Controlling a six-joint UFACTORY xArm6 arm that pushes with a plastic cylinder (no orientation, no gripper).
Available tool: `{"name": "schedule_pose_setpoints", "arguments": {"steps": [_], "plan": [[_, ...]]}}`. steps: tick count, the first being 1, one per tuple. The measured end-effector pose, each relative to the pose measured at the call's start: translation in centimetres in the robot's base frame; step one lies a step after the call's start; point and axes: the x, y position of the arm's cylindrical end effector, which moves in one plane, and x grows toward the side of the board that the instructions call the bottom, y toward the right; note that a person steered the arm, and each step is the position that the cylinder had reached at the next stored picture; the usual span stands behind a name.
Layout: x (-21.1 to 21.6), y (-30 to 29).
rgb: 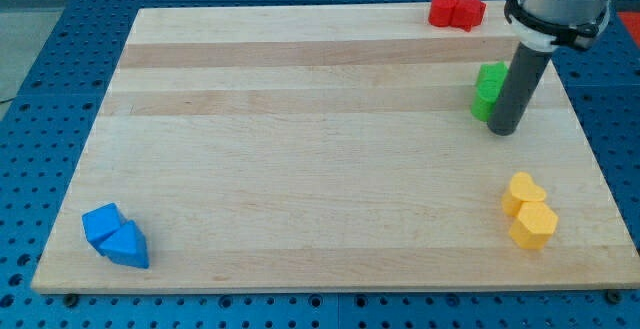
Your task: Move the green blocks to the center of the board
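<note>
Green blocks (pixel 487 90) sit close together at the view's right, in the upper part of the wooden board (pixel 300 149); their exact shapes are hard to tell as the rod covers their right side. My tip (pixel 502 130) rests on the board right against the green blocks' lower right edge. The dark rod rises from there to the silver arm at the view's top right corner.
Two red blocks (pixel 456 11) lie together at the board's top edge, right of middle. Two yellow blocks (pixel 528 210), one a hexagon, sit near the lower right. A blue cube and blue triangle (pixel 115 236) lie at the lower left corner.
</note>
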Motion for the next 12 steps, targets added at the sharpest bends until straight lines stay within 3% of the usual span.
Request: {"name": "schedule_pose_setpoints", "arguments": {"steps": [1, 3, 4, 5, 7, 8, 10, 12], "plan": [[-0.1, 0.0], [1.8, 9.6], [-2.5, 13.3], [-6.8, 11.7], [-8.0, -1.0], [-8.0, -3.4], [-7.1, 4.5], [-6.6, -7.7]]}}
